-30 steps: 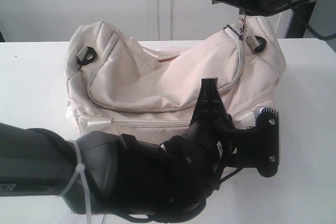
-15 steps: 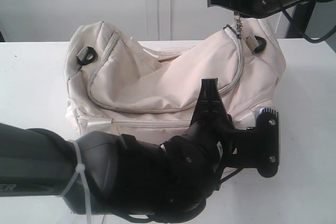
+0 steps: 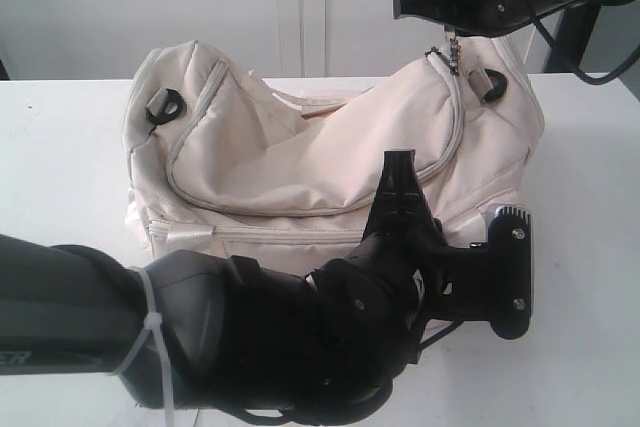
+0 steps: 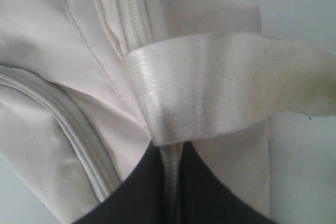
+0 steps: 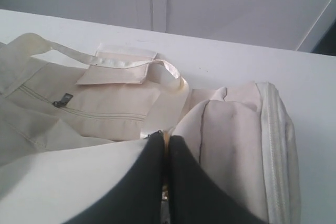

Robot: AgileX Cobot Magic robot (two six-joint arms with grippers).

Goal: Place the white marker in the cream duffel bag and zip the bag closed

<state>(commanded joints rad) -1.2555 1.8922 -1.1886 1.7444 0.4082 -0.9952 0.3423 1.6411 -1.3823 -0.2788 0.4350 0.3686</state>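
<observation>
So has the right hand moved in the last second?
Yes. The right hand has edged slightly left in the exterior view, away from the black strap ring on the cream fabric duffel bag.

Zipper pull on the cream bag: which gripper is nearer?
Right. The right gripper is shut on the zipper pull, directly above it at the top right end of the cream duffel bag. The left gripper is lower, pinching the bag's front, well apart from the pull.

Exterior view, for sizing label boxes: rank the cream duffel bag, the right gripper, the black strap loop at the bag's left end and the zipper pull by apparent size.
1. cream duffel bag
2. right gripper
3. black strap loop
4. zipper pull, a thin chain
</observation>
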